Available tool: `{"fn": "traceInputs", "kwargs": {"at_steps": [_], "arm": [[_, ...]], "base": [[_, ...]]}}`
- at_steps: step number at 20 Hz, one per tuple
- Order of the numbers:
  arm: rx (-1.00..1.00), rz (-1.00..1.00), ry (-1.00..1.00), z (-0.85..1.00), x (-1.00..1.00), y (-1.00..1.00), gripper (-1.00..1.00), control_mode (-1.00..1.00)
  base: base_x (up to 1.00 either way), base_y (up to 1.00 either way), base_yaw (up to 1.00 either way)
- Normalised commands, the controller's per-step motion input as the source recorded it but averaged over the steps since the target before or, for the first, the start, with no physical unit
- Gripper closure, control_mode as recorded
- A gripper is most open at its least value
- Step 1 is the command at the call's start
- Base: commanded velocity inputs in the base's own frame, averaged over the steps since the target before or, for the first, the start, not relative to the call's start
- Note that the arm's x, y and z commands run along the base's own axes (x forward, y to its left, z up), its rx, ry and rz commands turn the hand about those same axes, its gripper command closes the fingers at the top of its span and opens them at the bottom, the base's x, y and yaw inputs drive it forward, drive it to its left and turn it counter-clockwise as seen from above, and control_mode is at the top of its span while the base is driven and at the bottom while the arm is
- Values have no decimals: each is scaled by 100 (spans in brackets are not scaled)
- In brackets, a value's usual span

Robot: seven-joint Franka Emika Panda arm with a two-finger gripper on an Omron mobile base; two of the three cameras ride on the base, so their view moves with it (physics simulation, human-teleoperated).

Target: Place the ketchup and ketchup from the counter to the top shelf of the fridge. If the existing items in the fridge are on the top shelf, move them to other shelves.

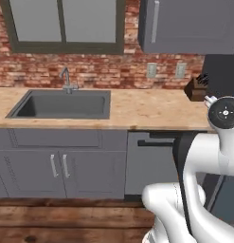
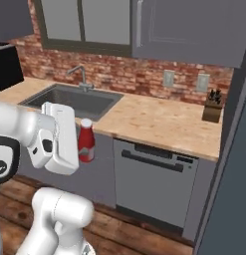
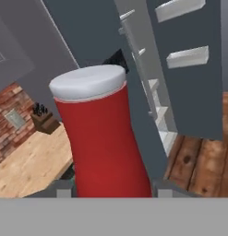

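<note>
My gripper [image 2: 82, 149] is shut on a bright red ketchup [image 2: 86, 141] bottle with a white cap, held upright in the air in front of the counter [image 2: 159, 122]. In the hand view the ketchup [image 3: 104, 138] stands tall between my fingertips [image 3: 64, 190], with the gripper [image 3: 113, 191] at its base. Beyond it the slate-grey fridge [image 3: 147, 133] stands open, white shelf edges [image 3: 152, 85] showing inside and white bins on its door [image 3: 194, 92]. I cannot tell which edge is the top shelf. The existing items are out of view.
The tan counter [image 1: 151, 111] holds a dark sink [image 1: 61, 104] with a faucet and a knife block [image 2: 212, 108] near the fridge [image 2: 229, 174]. A dishwasher [image 2: 154, 184] sits below. The floor is wood planks.
</note>
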Motion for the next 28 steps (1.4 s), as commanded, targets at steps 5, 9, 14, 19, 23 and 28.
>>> {"fn": "traceInputs", "kwargs": {"at_steps": [5,9,14,19,23,28], "arm": [[0,0,0,0,0,0,100,100],[0,0,0,0,0,0,100,100],[0,0,0,0,0,0,100,100],[0,0,0,0,0,0,100,100],[0,0,0,0,0,0,100,100],[0,0,0,0,0,0,100,100]], "base": [[-98,-67,3],[-66,-96,0],[-15,-100,-3],[15,-100,-1],[22,-90,0],[49,-42,7]]}}
